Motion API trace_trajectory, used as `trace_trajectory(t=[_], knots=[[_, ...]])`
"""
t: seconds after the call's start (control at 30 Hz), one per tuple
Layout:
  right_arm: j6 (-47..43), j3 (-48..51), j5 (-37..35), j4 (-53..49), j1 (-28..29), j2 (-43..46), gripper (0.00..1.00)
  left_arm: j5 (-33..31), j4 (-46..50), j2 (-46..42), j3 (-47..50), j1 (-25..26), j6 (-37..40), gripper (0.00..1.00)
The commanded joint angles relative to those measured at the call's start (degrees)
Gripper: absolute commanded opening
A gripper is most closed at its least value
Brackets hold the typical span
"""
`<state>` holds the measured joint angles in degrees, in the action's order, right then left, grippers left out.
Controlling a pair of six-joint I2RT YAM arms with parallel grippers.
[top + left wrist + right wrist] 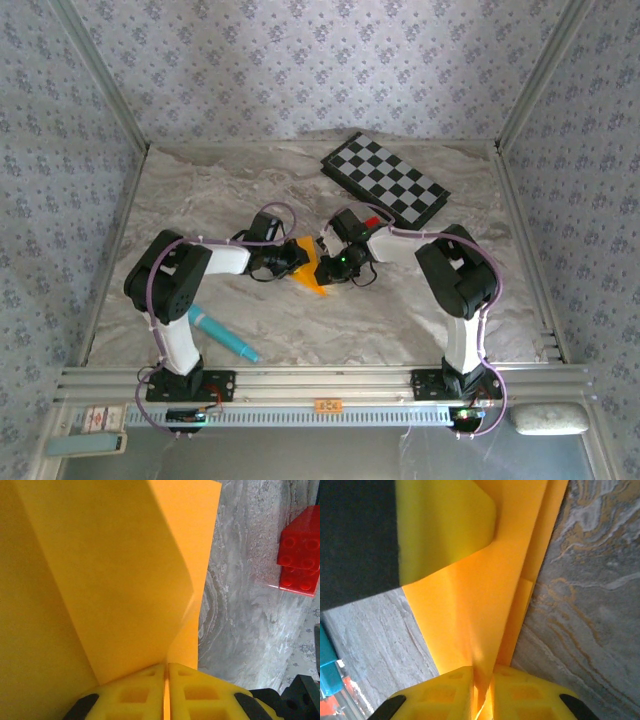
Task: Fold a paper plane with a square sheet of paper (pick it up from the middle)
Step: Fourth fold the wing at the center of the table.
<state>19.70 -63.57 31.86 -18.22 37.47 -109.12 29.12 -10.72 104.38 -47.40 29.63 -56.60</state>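
Note:
The orange-yellow paper (309,268) is folded into a narrow creased shape at the table's middle, held between both arms. My left gripper (296,258) is shut on its left side; in the left wrist view the paper (125,570) rises from between the yellow fingers (130,695), which pinch a thin edge. My right gripper (330,262) is slightly open on the right side; in the right wrist view folded layers of the paper (480,600) run down into the jaws between the yellow fingers (525,695). A curled flap (445,525) stands at the top.
A black-and-white checkerboard (385,180) lies at the back right. A small red block (371,220) (300,550) sits just behind the right gripper. A teal marker (225,334) lies near the left arm's base. The marble tabletop (380,320) stretches in front.

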Motion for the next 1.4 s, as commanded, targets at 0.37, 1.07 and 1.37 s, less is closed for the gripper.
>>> trace_trajectory(t=[0.37, 1.07, 1.37], knots=[[4.02, 1.26, 2.69, -4.85, -0.49, 3.18, 0.21, -1.53, 4.04, 2.06, 0.13, -0.38, 0.70, 0.10], [5.08, 1.77, -0.04, -5.93, 0.05, -0.17, 0.12, -1.60, 4.50, 2.04, 0.13, -0.38, 0.61, 0.11], [4.99, 2.57, 2.13, -4.70, -0.02, 0.72, 0.12, -1.76, 4.66, 2.03, 0.29, -0.42, 0.61, 0.11]])
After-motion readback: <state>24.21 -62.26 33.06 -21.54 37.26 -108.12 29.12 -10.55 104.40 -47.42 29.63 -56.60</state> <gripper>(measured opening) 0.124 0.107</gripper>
